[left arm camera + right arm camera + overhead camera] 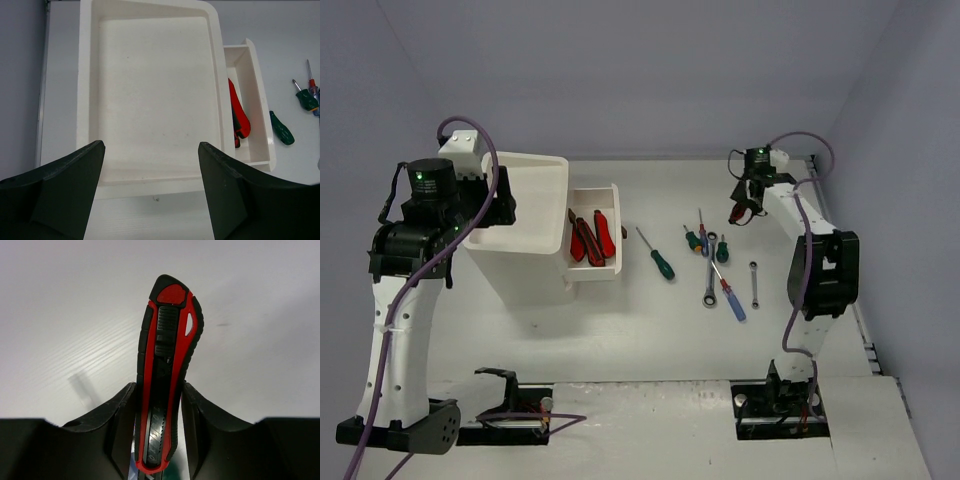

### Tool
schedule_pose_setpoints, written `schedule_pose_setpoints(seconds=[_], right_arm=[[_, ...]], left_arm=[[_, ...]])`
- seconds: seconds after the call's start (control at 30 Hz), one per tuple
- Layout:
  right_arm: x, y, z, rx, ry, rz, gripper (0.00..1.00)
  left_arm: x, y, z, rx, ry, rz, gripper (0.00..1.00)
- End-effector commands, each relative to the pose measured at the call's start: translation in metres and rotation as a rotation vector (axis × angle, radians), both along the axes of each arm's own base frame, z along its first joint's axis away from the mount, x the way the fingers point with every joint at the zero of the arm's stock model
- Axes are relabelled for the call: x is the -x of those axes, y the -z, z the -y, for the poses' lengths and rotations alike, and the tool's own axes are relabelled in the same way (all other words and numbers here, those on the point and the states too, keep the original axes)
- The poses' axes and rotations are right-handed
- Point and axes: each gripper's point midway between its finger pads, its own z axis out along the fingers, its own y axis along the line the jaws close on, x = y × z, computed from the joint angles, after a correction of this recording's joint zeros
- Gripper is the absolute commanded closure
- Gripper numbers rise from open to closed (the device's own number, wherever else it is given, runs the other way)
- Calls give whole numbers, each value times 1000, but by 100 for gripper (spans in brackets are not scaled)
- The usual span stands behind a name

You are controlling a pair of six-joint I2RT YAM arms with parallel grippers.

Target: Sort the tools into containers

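- The table point(650, 340) is shared by both arms. The containers stand on its left half and the unsorted tools lie on its right half.
- The white box point(510, 262) stands just in front of the left arm, and its tray top point(150, 90) is seen bare from the left wrist.
- One drawer point(593, 273) is pulled out on the side of the box facing the right arm. Red-handled tools point(590, 238) are already laid in it.
- The left gripper point(150, 150) is held above the near edge of the tray with its jaws wide apart and nothing between them.
- The right gripper point(158, 386) is closed on the red utility knife point(167, 340), with both fingers pressed against its flanks low on the body.
- The knife's long axis runs straight out along the fingers, with most of its length beyond the tips. Whether it is fully clear of the table cannot be told for certain, though its shadow lies apart from it.
- The coming move is judged to be a carry towards the robot's left. The open drawer lies well apart from the knife, on the far side of the loose tools point(710, 262), which are spread between the two.
- The left arm is nearer the drawer, but the knife is held by the right arm.
- The drawer's length runs away from the bases, so the knife would probably need to be lined up with it before release.
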Motion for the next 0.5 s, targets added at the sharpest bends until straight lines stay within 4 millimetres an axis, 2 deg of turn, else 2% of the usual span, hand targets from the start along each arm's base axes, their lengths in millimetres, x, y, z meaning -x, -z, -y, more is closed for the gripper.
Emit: schedule_pose_setpoints(seconds=[0.0,0.1,0.13,0.2,0.23,0.27,0.3,0.33,0.4,0.47], right_arm=[[5,-126,-124,-61,-342,276,100],[27,-154,-209,-114,-522,332,100],[31,-153,-224,-133,-547,330,100],[47,-166,-277,-162,-644,358,100],[52,-168,-294,-168,-672,367,100],[52,-160,-309,-171,-691,354,100],[58,-166,-328,-187,-720,368,99],[57,-157,-335,-190,-723,354,98],[61,-145,-365,-222,-748,332,95],[64,-139,-384,-231,-774,330,91]], left_arm=[[-10,-26,-6,-33,-18,80,28],[-14,-25,-7,-38,-29,76,28],[-15,-25,-7,-36,-28,73,28],[-17,-25,-6,-34,-27,71,28],[-17,-25,-7,-35,-29,71,28],[-18,-25,-7,-37,-30,70,28],[-18,-24,-7,-38,-29,70,28],[-17,-25,-7,-38,-29,72,28],[-17,-26,-8,-40,-34,73,28],[-17,-26,-13,-53,-57,75,28]])
